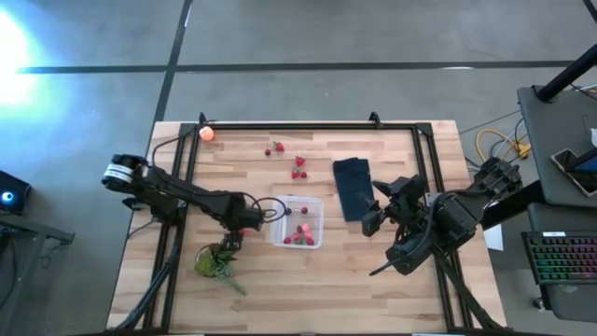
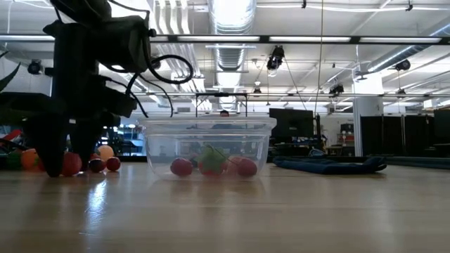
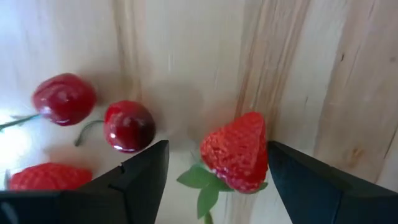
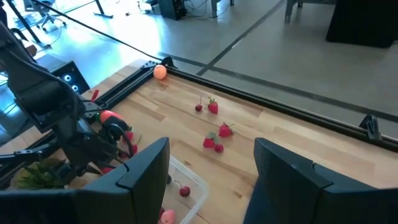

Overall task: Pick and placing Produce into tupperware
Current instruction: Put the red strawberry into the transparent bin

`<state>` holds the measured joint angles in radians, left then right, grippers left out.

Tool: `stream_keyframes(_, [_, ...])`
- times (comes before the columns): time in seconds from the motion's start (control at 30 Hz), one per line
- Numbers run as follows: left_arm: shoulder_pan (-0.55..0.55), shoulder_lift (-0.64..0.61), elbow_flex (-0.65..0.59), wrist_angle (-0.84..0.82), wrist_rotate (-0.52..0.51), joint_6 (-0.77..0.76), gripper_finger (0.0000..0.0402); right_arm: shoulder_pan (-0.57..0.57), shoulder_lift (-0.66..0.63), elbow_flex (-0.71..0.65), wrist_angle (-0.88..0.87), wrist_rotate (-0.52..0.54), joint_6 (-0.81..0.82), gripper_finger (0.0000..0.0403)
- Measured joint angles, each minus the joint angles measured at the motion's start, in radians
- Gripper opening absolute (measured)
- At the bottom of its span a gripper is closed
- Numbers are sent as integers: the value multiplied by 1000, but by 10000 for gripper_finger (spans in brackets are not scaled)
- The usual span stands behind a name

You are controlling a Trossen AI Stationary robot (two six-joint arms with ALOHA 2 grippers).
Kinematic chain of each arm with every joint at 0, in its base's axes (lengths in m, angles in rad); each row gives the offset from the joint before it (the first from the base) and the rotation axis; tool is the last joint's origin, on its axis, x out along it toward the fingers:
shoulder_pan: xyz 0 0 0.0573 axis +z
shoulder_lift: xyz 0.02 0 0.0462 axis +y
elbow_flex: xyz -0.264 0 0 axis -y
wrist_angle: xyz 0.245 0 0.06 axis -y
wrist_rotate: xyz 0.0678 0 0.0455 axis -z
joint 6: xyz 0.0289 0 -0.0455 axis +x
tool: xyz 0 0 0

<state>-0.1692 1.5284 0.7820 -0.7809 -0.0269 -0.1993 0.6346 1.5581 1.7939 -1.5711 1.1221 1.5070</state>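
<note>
words: none could be read | numbers: none | signs or labels: none (the far-off screens were too small to tell)

1. Table (image 1: 392, 271): pale wood with a streaked grain, edged by a black frame (image 1: 308, 126).
2. Box (image 1: 316, 207): clear, colourless plastic.
3. Berries in the box (image 2: 211, 166): red, one with a green leaf.
4. Strawberry (image 3: 236, 151): bright red with green leaves.
5. Two cherries (image 3: 129, 125): glossy dark red with thin green stems.
6. Ball (image 4: 160, 72): peach-orange.
7. Cloth (image 1: 353, 186): dark navy, plain.
8. Leafy bunch (image 1: 214, 262): yellow-green.
9. Arms (image 1: 187, 194): black, the left one with a white band near its base.
</note>
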Motion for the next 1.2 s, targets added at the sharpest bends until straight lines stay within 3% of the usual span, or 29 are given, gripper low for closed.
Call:
stream_keyframes(0.23, [0,10,2,8,-4,7,249,0,0,-8,0,-3,0,226])
stream_keyframes(0.63, [-1,8,2,19,-10,6,126,0,0,-22,0,-23,5,226])
stream_keyframes(0.83, [3,-16,19,-5,-61,4,118,0,0,-22,0,-27,27,226])
stream_keyframes(1.0, [5,-75,130,-208,-64,45,127,0,-6,-22,0,-33,28,226])
stream_keyframes(1.2, [6,-124,409,-439,-132,83,128,0,-27,-22,0,-32,21,226])
